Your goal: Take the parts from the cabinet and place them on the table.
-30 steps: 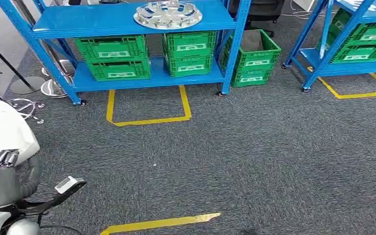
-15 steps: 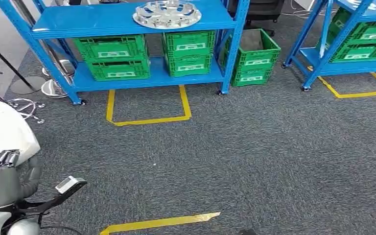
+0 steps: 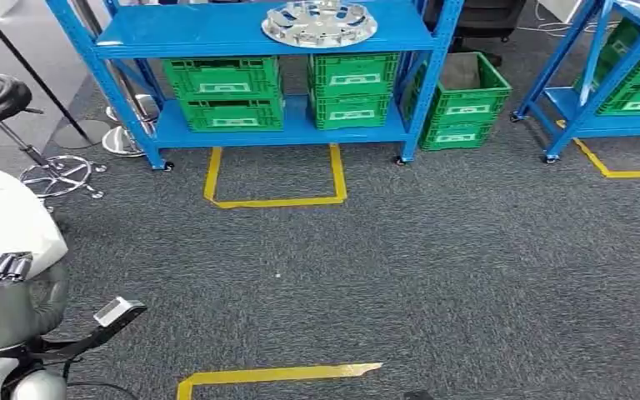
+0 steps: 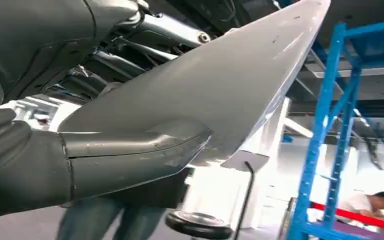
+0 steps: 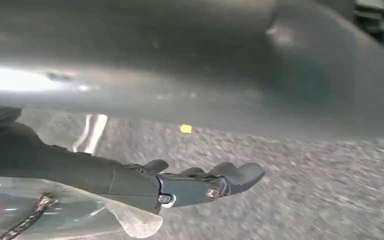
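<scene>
1. On the top shelf of the blue rack (image 3: 217, 37), straight ahead in the head view, a silver wheel cover (image 3: 319, 22) lies flat with its face up; being round, it shows no long axis and points no particular way.
2. The wheel cover is shiny metal-grey, with spokes and cut-outs around a raised middle, and sits toward the shelf's right end.
3. Below it, on the lower shelf, stand 4 green crates in 2 stacks: a wider stack (image 3: 223, 92) on the left and a narrower one (image 3: 352, 88) on the right. Another green crate stack (image 3: 465, 100) stands on the carpet just right of the rack.
4. A yellow tape outline (image 3: 275, 179) marks the grey carpet in front of the rack, and a second tape strip (image 3: 279, 375) lies nearer the robot.
5. A black stool (image 3: 0, 98) stands left of the rack, and a second blue rack (image 3: 600, 83) with green crates stands at the right.
6. The left hand (image 3: 2, 268) points upward beside the white body, fingers curled together, with nothing seen in it.
7. The right hand (image 5: 195, 182) hangs over the carpet in the right wrist view, fingers loosely bent and apart, holding nothing.
8. Compared with 0.5 s ago, the whole scene has shifted right, so the camera has turned; the wheel cover keeps its place on the shelf.
</scene>
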### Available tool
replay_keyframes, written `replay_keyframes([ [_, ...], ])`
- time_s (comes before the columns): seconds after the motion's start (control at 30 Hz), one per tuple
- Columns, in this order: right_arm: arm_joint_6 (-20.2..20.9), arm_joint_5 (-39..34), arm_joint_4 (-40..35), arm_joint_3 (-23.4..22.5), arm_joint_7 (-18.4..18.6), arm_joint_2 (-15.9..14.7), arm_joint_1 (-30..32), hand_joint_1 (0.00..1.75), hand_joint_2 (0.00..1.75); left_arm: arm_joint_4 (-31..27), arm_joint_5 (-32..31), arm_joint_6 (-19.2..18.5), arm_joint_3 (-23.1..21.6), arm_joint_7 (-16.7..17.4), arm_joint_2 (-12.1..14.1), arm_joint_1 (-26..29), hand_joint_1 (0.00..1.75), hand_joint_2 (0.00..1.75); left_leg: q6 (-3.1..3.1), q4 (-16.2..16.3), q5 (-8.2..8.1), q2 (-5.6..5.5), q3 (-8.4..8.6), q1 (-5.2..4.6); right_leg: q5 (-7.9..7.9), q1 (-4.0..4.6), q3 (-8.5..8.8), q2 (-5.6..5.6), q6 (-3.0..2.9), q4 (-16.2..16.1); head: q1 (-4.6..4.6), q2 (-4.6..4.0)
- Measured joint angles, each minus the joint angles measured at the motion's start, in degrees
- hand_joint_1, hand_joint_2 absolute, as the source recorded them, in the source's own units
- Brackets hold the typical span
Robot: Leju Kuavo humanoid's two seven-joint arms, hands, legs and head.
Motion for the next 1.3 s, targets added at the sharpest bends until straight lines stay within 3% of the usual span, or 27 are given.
replay_keyframes([
  [0.1, 0.0, 0.0, 0.0, 0.0, 0.0, 0.0, 0.1, 0.0, 0.0, 0.0, 0.0, 0.0, -0.1, 0.0, 0.0, 0.1, 1.75, 1.75, -1.11, -0.3, 0.74, -1.52, -0.52, 0.31, 0.28, 0.4, -0.36, -1.65, -0.82, 0.5, 0.04, 0.0],
  [0.13, -0.1, 0.0, 0.0, 0.0, 0.0, 0.0, 0.0, 0.0, 0.0, 0.0, 0.0, 0.0, -0.1, 0.0, 0.3, 0.2, 1.75, 1.75, -1.28, 0.3, 0.13, -0.28, -0.77, 0.34, 0.6, 0.05, -0.4, -2.62, -1.38, 0.2, 0.04, 0.0],
  [0.17, -0.1, 0.0, 0.0, 0.0, 0.0, -0.1, -0.1, 0.0, 0.0, 0.0, 0.1, 0.0, -0.1, 0.0, 0.4, 0.0, 1.75, 1.75, -1.47, 2.3, -1.43, 2.23, -1.64, 0.05, 0.65, 0.18, -0.46, -3.08, -1.68, 0.2, -0.39, 0.0],
  [0.2, -0.1, 0.1, 0.0, 0.0, 0.0, -0.1, -0.1, 0.0, 0.0, 0.0, 0.1, 0.0, -0.2, 0.0, 0.3, -0.2, 1.75, 1.75, -1.69, 6.1, -3.74, 3.37, -3.27, 0.08, 0.66, 0.33, -0.6, -3.81, -2.0, 0.2, -0.63, 0.0],
  [0.27, -0.1, 0.1, 0.0, 0.0, -0.1, -0.1, 0.1, 0.0, 0.0, 0.0, 0.1, 0.0, -0.3, 0.0, 0.3, -0.2, 1.75, 1.75, -1.89, 15.7, -8.16, 4.16, -7.35, 0.09, 0.7, 0.61, -0.95, -5.48, -2.16, 0.3, -0.66, 0.0],
  [0.3, -0.2, 0.0, 0.0, 0.0, -0.1, -0.1, 0.2, 0.0, 0.0, 0.1, 0.1, 0.0, -0.3, 0.0, 0.3, -0.1, 1.75, 1.75, -1.85, 18.3, -8.8, 4.19, -8.24, 0.09, 0.73, 0.73, -1.08, -6.3, -2.22, 0.3, -0.65, 0.0],
  [0.33, -0.2, 0.0, 0.0, 0.0, -0.1, -0.1, 0.2, 0.0, 0.0, 0.2, 0.0, 0.0, -0.3, 0.0, 0.3, -0.1, 1.75, 1.75, -1.71, 17.7, -7.97, 4.23, -7.68, 0.08, 0.75, 0.88, -1.14, -7.08, -2.24, 0.3, -0.63, 0.0],
  [0.4, -0.6, -0.1, 0.0, 0.0, -0.2, -0.1, 0.1, 0.0, 0.0, 0.3, 0.0, 0.0, -0.3, 0.0, 0.3, -0.1, 1.75, 1.75, -1.02, 10.0, -3.9, 4.87, -3.27, -0.09, 0.75, 1.15, -1.04, -8.45, -2.25, 0.3, -0.63, 0.0],
  [0.43, -1.3, -0.2, 0.0, 0.0, -0.2, 0.0, 0.0, 0.0, 0.0, 0.3, 0.0, 0.0, -0.3, 0.0, 0.3, -0.1, 1.75, 1.75, -0.48, 4.3, -1.64, 6.41, -0.06, -0.43, 0.74, 1.28, -0.9, -9.11, -2.25, 0.3, -0.63, 0.0],
  [0.47, -1.8, -0.2, 0.0, 0.0, -0.3, 0.1, -0.1, 0.0, 0.0, 0.3, 0.0, 0.0, -0.3, 0.0, 0.3, -0.2, 1.75, 1.75, 0.07, 0.7, -1.85, 9.64, 1.75, -1.04, 0.73, 1.4, -0.83, -9.71, -2.22, 0.3, -0.61, 0.0],
  [0.5, -2.4, -0.3, 0.0, 0.0, -0.4, 0.2, -0.1, 0.0, 0.0, 0.3, 0.0, 0.0, -0.4, 0.0, 0.3, -0.4, 1.75, 1.75, 0.44, -0.1, -1.97, 9.83, 1.81, -1.43, 0.61, 1.85, -1.08, -10.38, -2.03, 0.5, -0.72, 0.0],
  [0.6, -3.1, -0.3, 0.0, 0.0, -0.5, 0.5, -0.2, 0.0, 0.0, 0.4, 0.4, 0.0, -0.5, 0.0, 0.4, -0.3, 1.75, 1.75, 1.14, -0.1, -1.61, 7.65, 1.03, -1.59, 0.73, 1.77, -0.73, -12.68, -1.55, 0.1, -0.65, 0.0],
  [0.63, -3.3, -0.3, 0.0, 0.0, -0.5, 0.5, -0.3, 0.0, 0.0, 0.4, 0.5, 0.0, -0.6, -0.2, 0.5, -0.4, 1.75, 1.75, 1.67, -0.8, -0.94, 6.84, 1.4, -1.0, 0.26, 1.7, -1.04, -12.02, -1.05, 0.4, -0.65, 0.0],
  [0.67, -3.4, -0.2, 0.0, 0.0, -0.7, 0.5, -0.4, 0.0, 0.0, 0.4, 0.5, 0.0, -0.7, -0.2, 0.5, -0.5, 1.75, 1.75, 1.88, -1.0, -0.72, 6.43, 1.35, -0.93, -0.83, 1.45, -1.67, -8.16, -0.67, 1.6, -0.46, 0.0],
  [0.7, -3.5, -0.2, 0.0, 0.0, -0.7, 0.5, -0.5, 0.0, 0.0, 0.5, 0.4, 0.0, -0.8, -0.2, 0.4, -0.9, 1.75, 1.75, 2.16, -1.0, -0.53, 5.79, 1.14, -0.85, -2.9, 1.37, -2.99, -5.58, -0.65, 4.8, -0.46, 0.0],
  [0.77, -3.7, -0.1, 0.0, 0.0, -0.7, 0.5, -0.2, 0.0, 0.0, 0.7, 0.4, 0.0, -1.2, -0.2, 0.3, -1.0, 1.75, 1.75, 2.39, -0.9, -0.35, 4.17, 0.83, -0.87, -7.4, 1.35, -7.63, -4.01, -0.44, 15.1, -0.28, 0.0],
  [0.8, -3.7, 0.0, 0.0, 0.0, -0.7, 0.5, -0.1, 0.0, 0.0, 0.9, 0.4, 0.0, -1.3, -0.2, 0.3, -1.0, 1.75, 1.75, 2.4, -0.9, -0.32, 3.39, 0.74, -0.92, -8.15, 1.38, -9.3, -3.96, -0.39, 18.3, -0.3, 0.0],
  [0.83, -3.7, 0.0, 0.0, 0.0, -0.7, 0.5, 0.1, 0.0, 0.0, 1.0, 0.4, 0.0, -1.3, -0.2, 0.3, -1.0, 1.75, 1.75, 2.32, -0.8, -0.27, 2.5, 0.74, -0.93, -7.36, 1.38, -9.67, -3.95, -0.4, 18.6, -0.3, 0.0],
  [0.87, -3.5, 0.4, 0.0, 0.0, -0.8, 0.5, 0.1, 0.0, 0.0, 1.2, 0.5, 0.0, -1.3, -0.2, 0.3, -1.1, 1.75, 1.75, 2.27, -0.8, -0.24, 1.64, 0.76, -0.92, -5.43, 1.37, -8.78, -3.91, -0.44, 16.4, -0.35, 0.0],
  [0.93, -2.4, 1.1, 0.0, 0.0, -1.1, 0.3, 0.1, 0.0, 0.0, 1.5, 0.5, 0.0, -1.6, -0.3, 0.2, -1.4, 1.75, 1.75, 2.16, -0.6, -0.27, 0.01, 0.82, -0.83, 0.32, 1.14, -4.14, -2.62, -0.6, 6.1, -0.33, 0.0],
  [0.97, -2.0, 1.3, 0.0, 0.0, -1.2, 0.1, 0.1, 0.0, 0.0, 1.6, 0.4, 0.0, -1.8, -0.3, 0.1, -1.7, 1.75, 1.75, 1.94, -0.4, -0.32, -0.69, 0.67, -0.75, 1.5, 0.79, -2.21, 0.2, -0.63, 1.5, -0.28, 0.0],
  [1.0, -1.8, 1.3, 0.0, 0.0, -1.3, 0.0, 0.1, 0.0, 0.0, 1.8, 0.3, 0.0, -2.2, -0.2, 0.0, -2.2, 1.75, 1.75, 1.53, 0.1, -0.36, -1.46, 0.16, -1.06, 0.72, 0.52, -1.63, 1.94, -0.6, 0.3, -0.43, 0.0],
  [1.1, -1.7, 1.2, 0.0, 0.0, -1.4, -0.1, 0.1, 0.0, 0.0, 2.3, 0.1, 0.0, -3.1, -0.1, -0.1, -2.7, 1.75, 1.75, 0.44, 0.0, 0.31, -3.54, -0.75, -0.42, 0.76, 0.91, -1.33, 0.15, -0.99, 0.6, -0.39, 0.0],
  [1.13, -1.8, 1.2, 0.0, 0.0, -1.5, -0.1, 0.1, 0.0, 0.0, 2.5, 0.1, 0.0, -3.2, -0.1, -0.1, -2.8, 1.75, 1.75, 0.14, 0.2, 0.2, -4.08, -0.96, -0.65, 1.03, 0.5, -1.14, -0.71, -1.43, 0.1, -0.44, 0.0],
  [1.2, -3.0, 0.9, 0.0, 0.0, -1.7, -0.1, 0.0, 0.0, 0.0, 2.8, 0.2, 0.0, -3.6, -0.1, -0.1, -3.5, 1.75, 1.75, -0.37, 3.9, -2.45, 2.11, -2.52, -0.91, 1.04, 0.54, -0.94, -2.29, -2.19, -0.1, -0.96, 0.0],
  [1.23, -3.5, 0.9, 0.0, 0.0, -1.7, -0.1, 0.1, 0.0, 0.0, 3.1, 0.4, 0.0, -4.0, -0.1, -0.1, -3.9, 1.75, 1.75, -0.65, 8.5, -4.81, 3.42, -4.69, -0.76, 0.93, 0.66, -0.96, -3.25, -2.38, 0.0, -0.98, 0.0],
  [1.3, -4.2, 0.9, 0.0, 0.0, -1.7, -0.1, 0.3, 0.0, 0.0, 3.4, 0.4, 0.0, -4.2, -0.3, -0.1, -4.1, 1.75, 1.75, -1.04, 17.8, -8.38, 4.13, -9.05, -0.39, 0.78, 0.76, -0.98, -5.21, -2.54, 0.0, -0.96, 0.0],
])
